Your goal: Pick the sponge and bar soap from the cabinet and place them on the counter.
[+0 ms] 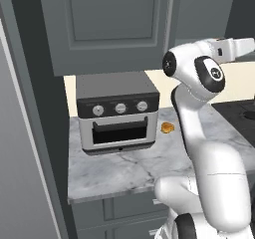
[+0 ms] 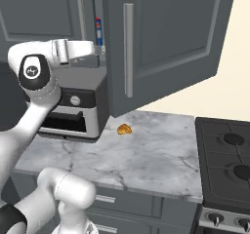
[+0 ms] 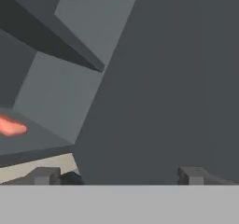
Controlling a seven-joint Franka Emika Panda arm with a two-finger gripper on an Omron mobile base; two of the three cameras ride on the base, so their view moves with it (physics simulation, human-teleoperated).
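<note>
In the hand view my gripper (image 3: 120, 176) is open, its fingertips (image 3: 46, 175) wide apart with nothing between them. It faces into the dark grey cabinet (image 3: 65, 87), whose open door (image 2: 161, 43) fills the right of that view. The salmon-pink bar soap (image 3: 10, 126) lies on the grey shelf at the far left, well off the gripper's line. The sponge is out of view. In the right base view my white hand (image 2: 73, 50) reaches toward the cabinet opening, just left of the door's edge. The marble counter (image 1: 129, 168) lies below.
A silver toaster oven (image 1: 117, 113) stands on the counter under the cabinet. A glossy orange lump (image 2: 124, 129) lies beside it. A strip of a red and blue package (image 2: 99, 30) shows inside the cabinet. A black stove (image 2: 229, 155) borders the counter on the right.
</note>
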